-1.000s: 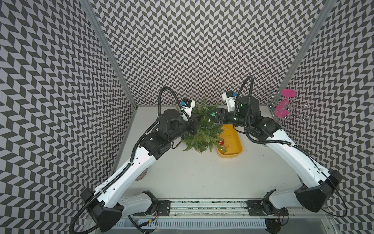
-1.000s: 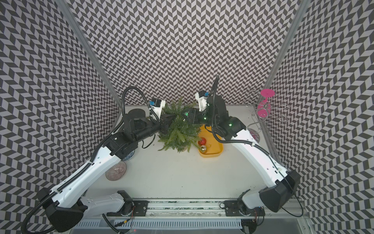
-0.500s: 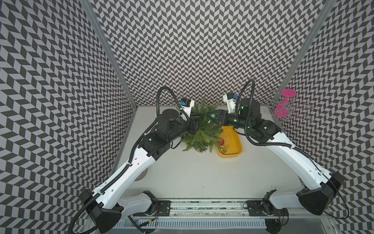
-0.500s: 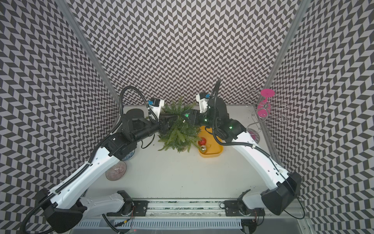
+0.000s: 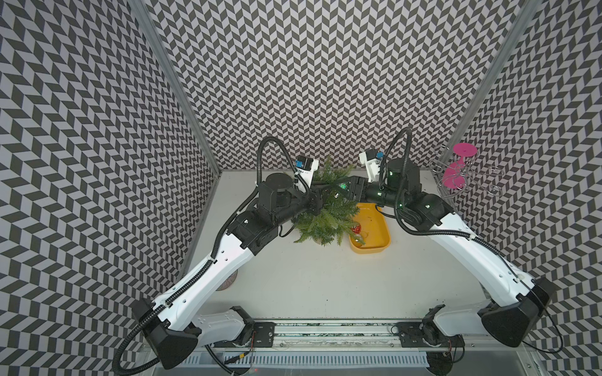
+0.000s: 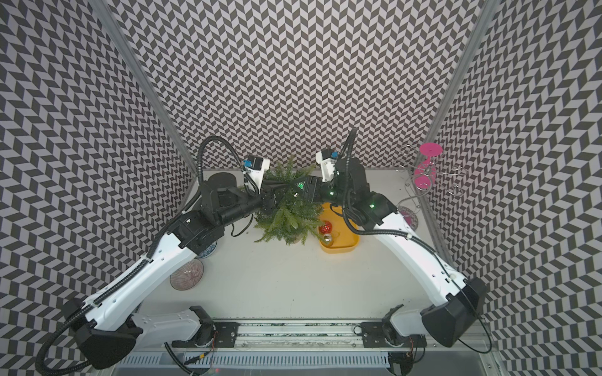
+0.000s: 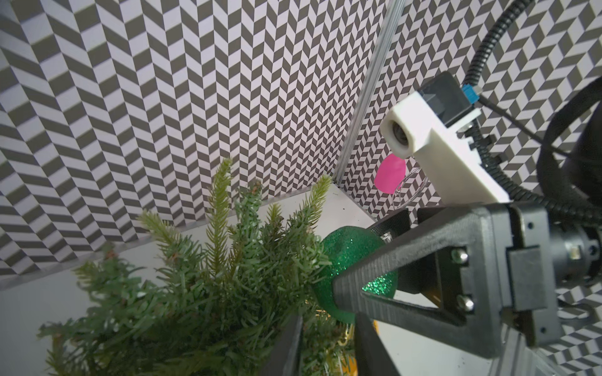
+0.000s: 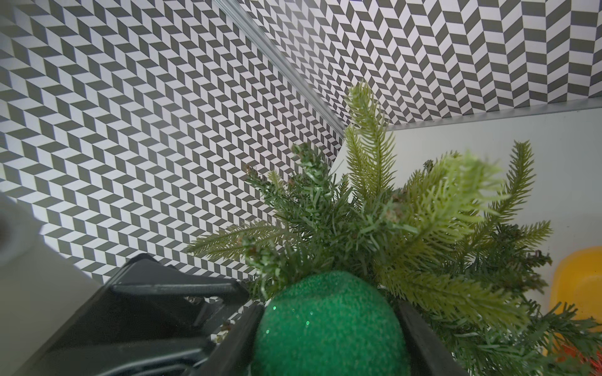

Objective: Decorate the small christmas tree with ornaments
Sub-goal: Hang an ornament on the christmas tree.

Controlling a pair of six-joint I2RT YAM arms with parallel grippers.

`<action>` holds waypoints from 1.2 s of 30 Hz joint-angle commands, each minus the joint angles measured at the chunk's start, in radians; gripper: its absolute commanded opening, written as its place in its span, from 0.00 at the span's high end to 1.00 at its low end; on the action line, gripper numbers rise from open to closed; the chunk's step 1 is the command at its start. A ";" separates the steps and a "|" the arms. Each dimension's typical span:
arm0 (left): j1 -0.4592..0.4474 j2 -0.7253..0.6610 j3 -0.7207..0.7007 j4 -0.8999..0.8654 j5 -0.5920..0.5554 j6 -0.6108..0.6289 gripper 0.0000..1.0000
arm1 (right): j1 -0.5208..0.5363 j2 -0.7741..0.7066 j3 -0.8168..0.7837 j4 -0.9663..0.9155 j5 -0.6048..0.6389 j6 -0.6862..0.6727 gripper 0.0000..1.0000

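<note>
Right wrist view: green bauble (image 8: pixel 329 325) underside cut by frame edge; hanger not discernible. Left wrist view: left gripper (image 7: pixel 329 322) finger roots cut by frame edge. Both top views: small christmas tree (image 6: pixel 290 218) base mostly under fronds; gold bauble (image 6: pixel 327 240) part-covered.

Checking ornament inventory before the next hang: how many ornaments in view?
3. One green glitter ornament in the right end effector, against the small christmas tree; a red ornament and a pale gold ornament in the yellow tray beside it. Others may hide among branches.
</note>
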 commanded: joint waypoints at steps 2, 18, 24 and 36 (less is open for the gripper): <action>-0.005 0.005 0.025 0.020 -0.003 0.009 0.78 | 0.004 -0.032 -0.007 0.059 -0.009 0.007 0.45; -0.005 0.001 0.025 0.015 -0.019 0.018 0.94 | 0.005 -0.065 -0.076 0.108 -0.027 0.040 0.40; -0.005 -0.003 0.022 0.015 -0.024 0.018 0.94 | 0.004 -0.079 -0.103 0.119 -0.037 0.052 0.35; -0.005 -0.004 0.025 0.010 -0.029 0.020 0.92 | 0.004 -0.122 -0.158 0.120 -0.044 0.064 0.33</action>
